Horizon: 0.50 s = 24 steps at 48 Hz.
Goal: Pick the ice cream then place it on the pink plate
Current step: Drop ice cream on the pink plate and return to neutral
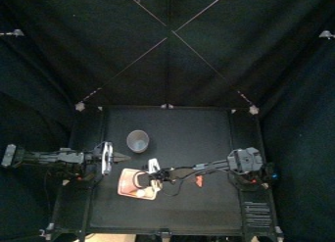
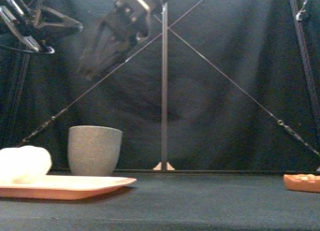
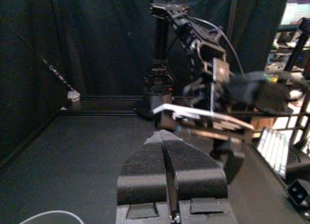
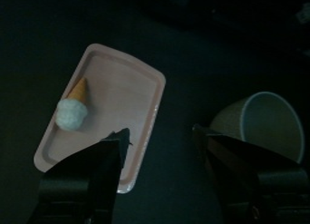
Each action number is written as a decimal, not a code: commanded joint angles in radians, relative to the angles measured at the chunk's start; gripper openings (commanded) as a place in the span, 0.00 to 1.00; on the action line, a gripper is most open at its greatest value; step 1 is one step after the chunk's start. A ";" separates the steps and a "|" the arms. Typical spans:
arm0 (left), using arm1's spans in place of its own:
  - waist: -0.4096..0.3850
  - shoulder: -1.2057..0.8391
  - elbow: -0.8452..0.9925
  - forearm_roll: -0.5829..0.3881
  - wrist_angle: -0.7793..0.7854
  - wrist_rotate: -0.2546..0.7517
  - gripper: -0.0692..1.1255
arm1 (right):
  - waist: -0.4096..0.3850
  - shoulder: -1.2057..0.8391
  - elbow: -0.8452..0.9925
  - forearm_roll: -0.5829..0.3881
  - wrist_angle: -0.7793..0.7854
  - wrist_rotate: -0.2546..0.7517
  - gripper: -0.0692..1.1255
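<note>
The ice cream, an orange cone with a pale scoop, lies on the flat pink plate at the table's front left. In the front view its white scoop rests at the left end of the plate. My right gripper hangs open above the plate's edge, apart from the ice cream, with nothing between its jaws. From above it sits over the plate. My left gripper is shut and empty, resting off to the left.
A tall grey speckled cup stands just behind the plate, also seen beside it from the right wrist. A small brownish toy lies on the table at the right.
</note>
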 commanded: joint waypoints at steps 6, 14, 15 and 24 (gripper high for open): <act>0.003 0.002 -0.008 0.002 -0.006 0.002 0.04 | -0.040 -0.221 0.153 0.008 -0.072 0.041 0.83; 0.006 0.000 -0.006 0.000 -0.006 0.002 0.04 | -0.120 -0.399 0.328 -0.018 -0.204 0.133 0.83; 0.006 0.000 -0.006 0.002 -0.006 0.002 0.04 | -0.129 -0.422 0.351 -0.021 -0.222 0.141 0.83; 0.009 -0.002 -0.005 0.002 -0.005 0.002 0.04 | -0.183 -0.673 0.565 -0.011 -0.434 0.176 0.83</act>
